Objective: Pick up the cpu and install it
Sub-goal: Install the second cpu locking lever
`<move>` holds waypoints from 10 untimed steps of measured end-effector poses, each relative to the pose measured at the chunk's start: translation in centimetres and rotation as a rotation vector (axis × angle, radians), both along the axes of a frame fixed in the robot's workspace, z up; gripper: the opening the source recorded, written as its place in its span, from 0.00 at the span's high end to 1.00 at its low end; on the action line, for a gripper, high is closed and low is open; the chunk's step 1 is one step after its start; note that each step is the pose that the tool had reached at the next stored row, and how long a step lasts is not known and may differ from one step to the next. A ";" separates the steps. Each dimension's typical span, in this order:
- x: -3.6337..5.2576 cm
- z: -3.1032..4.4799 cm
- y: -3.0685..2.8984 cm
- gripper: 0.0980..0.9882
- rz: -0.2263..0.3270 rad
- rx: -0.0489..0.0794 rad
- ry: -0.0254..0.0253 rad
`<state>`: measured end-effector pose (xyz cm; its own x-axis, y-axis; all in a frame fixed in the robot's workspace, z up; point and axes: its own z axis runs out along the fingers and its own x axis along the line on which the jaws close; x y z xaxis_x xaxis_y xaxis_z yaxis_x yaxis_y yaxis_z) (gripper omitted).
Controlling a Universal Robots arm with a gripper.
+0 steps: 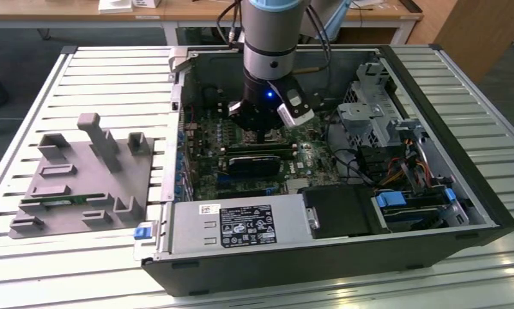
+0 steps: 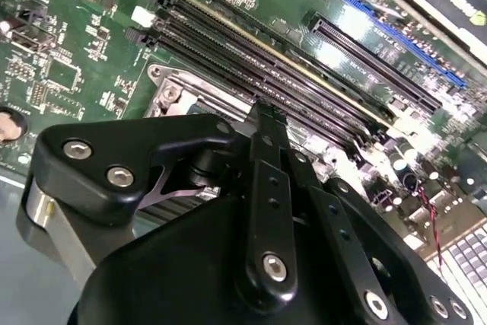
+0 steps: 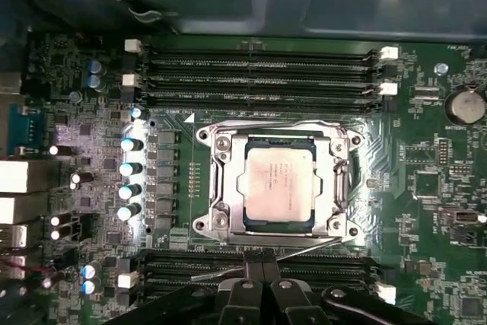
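Cpu (image 3: 278,185) seated in the motherboard socket (image 3: 221,222), silver top exposed

Memory slots (image 3: 259,74) flank the socket frame on two sides; capacitors (image 3: 131,165) stand near it. The arm reaches straight down into the open computer case (image 1: 462,187), and the gripper (image 3: 262,275) hangs just beside the socket, fingers (image 3: 245,279) pressed together holding nothing. A grey fixture tray (image 1: 76,187) lies on the slatted table (image 1: 110,71)

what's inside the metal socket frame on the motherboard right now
The cpu lies flat inside the socket frame, silver top up, in the first wrist view. The contacts beneath it are covered by the chip itself. The gripper sits beside the frame's edge.
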<state>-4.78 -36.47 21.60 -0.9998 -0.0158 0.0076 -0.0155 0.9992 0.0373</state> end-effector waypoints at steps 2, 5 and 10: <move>-0.04 -0.26 0.00 0.99 0.000 0.001 0.0000; -0.28 -0.41 -0.11 0.99 0.000 0.017 0.0000; -1.39 -0.66 -0.58 0.99 0.000 0.033 -0.0001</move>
<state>-6.17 -37.05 20.94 -0.9998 -0.0159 0.0070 -0.0154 0.9974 0.0702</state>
